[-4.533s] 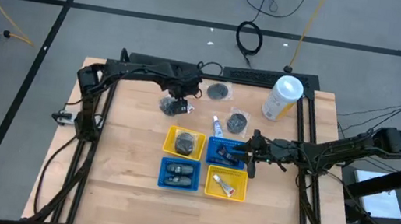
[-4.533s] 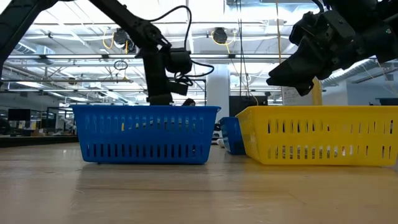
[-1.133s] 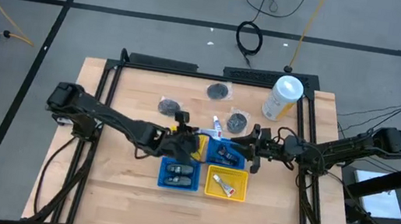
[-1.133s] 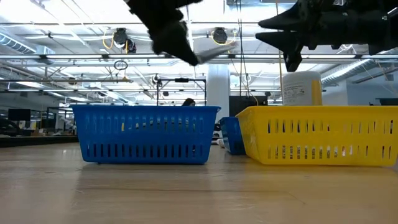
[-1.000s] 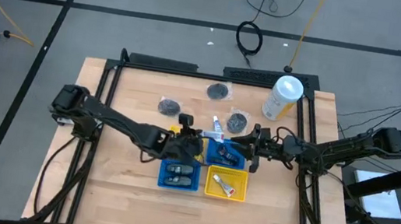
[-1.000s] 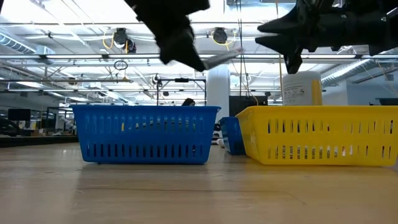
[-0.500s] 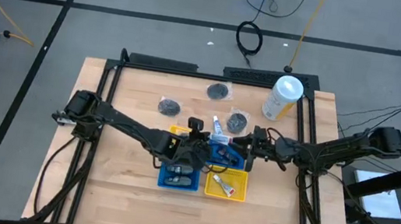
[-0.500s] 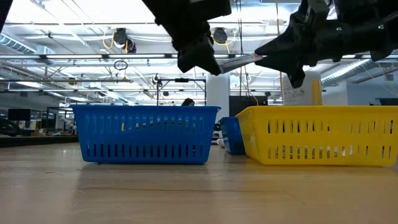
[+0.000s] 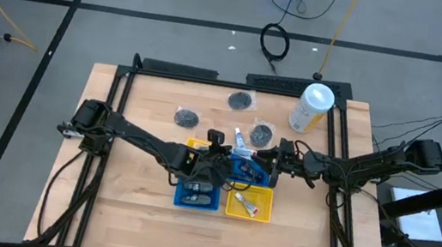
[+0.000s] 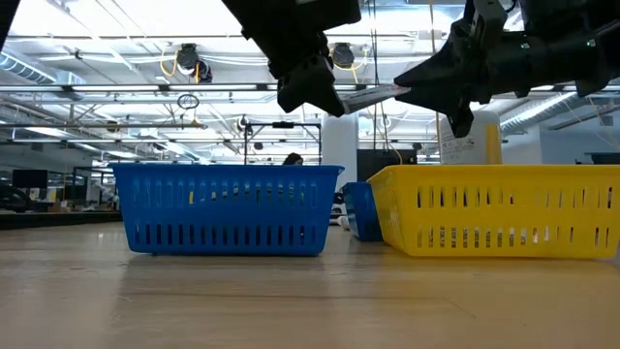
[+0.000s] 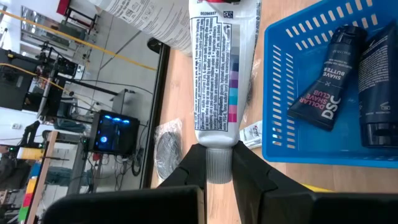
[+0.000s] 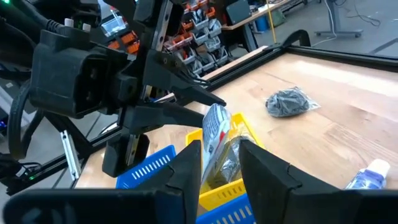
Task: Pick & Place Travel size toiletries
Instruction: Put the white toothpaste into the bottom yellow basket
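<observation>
Beside the held tube (image 11: 215,68), blue tray (image 11: 273,99).

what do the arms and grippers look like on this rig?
Both arms are slim, matte black and jointed, with black cables along them. The left gripper and right gripper each end in two flat, tapered black fingers. The left carries a boxy black wrist housing. No markings show.

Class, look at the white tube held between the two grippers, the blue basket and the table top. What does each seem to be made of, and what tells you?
White tube: probably soft plastic, smooth with printed text, ribbed cap clamped by the left gripper; the right gripper closes on its other end.
Blue basket: moulded plastic, judging by its slotted walls and even colour.
Table top: wood, pale planks with visible grain.
</observation>
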### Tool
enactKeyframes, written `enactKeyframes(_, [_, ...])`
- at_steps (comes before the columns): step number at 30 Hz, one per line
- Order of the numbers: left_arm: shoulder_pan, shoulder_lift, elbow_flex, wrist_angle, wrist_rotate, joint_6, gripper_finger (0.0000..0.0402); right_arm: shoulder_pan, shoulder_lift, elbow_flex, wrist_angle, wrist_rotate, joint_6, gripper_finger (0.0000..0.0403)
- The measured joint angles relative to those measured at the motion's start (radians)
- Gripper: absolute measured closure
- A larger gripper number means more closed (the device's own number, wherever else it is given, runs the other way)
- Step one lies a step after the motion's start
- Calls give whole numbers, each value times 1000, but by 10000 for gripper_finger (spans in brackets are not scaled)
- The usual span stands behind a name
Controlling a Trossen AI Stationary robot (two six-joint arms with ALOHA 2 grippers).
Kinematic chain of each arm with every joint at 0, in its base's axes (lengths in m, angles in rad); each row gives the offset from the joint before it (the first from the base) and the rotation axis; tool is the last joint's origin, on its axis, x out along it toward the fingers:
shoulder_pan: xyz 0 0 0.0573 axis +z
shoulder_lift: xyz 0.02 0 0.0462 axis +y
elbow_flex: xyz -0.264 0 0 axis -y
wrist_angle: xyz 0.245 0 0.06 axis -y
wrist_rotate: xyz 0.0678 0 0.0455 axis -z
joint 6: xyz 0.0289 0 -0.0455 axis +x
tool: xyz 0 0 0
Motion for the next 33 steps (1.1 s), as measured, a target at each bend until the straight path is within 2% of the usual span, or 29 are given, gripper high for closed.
enactKeyframes(4, [0, 0, 0, 1, 0, -2, 371, 0, 0, 0, 0, 0, 6, 327])
enactKeyframes(11, [0, 0, 0, 1, 0, -8, 371, 0, 0, 0, -1, -2, -12, 397])
enactKeyframes(21, [0, 0, 0, 1, 2, -42, 330, 0, 0, 0, -8, -4, -26, 402])
enactKeyframes(33, [-3, 0, 0, -1, 19, -59, 324, 0, 0, 0, -21, -5, -39, 402])
